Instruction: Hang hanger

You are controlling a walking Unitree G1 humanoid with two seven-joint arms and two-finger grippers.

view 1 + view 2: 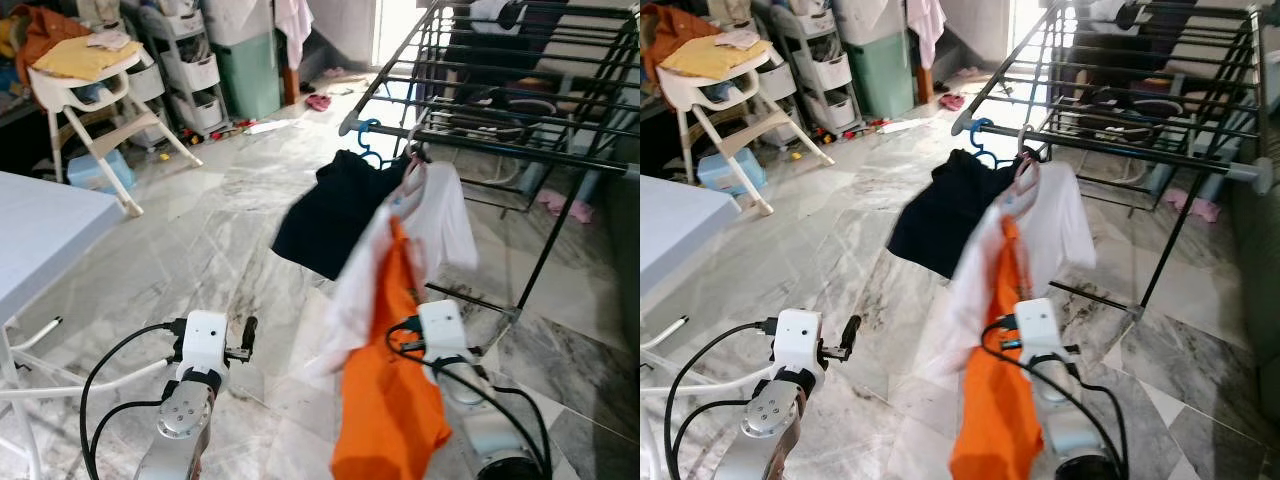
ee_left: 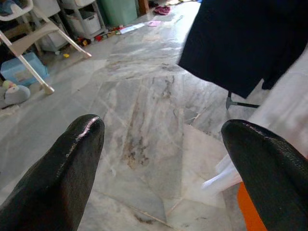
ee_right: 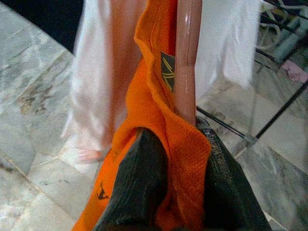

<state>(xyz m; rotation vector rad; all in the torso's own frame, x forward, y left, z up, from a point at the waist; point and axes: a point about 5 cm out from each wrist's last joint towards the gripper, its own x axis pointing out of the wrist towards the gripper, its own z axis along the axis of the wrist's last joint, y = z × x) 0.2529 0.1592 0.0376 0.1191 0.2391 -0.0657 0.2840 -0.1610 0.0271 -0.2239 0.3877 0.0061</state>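
My right gripper (image 3: 175,142) is shut on a salmon-pink hanger (image 3: 187,57) and on the orange garment (image 1: 390,390) draped over it. The garment hangs in front of my right wrist (image 1: 442,335). The hanger's upper end (image 1: 415,172) reaches up to the front rail of the black drying rack (image 1: 520,150); I cannot tell whether it is hooked on. On that rail hang a white shirt (image 1: 440,215) and a black garment (image 1: 330,215) on a blue hanger (image 1: 368,135). My left gripper (image 2: 161,144) is open and holds nothing, low over the marble floor, left of the clothes.
A light-blue table (image 1: 40,235) stands at my left with white legs below it. At the back left stand a white high chair (image 1: 95,95) with a yellow cloth, plastic drawers (image 1: 190,65) and a green bin (image 1: 245,75). Small items litter the far floor.
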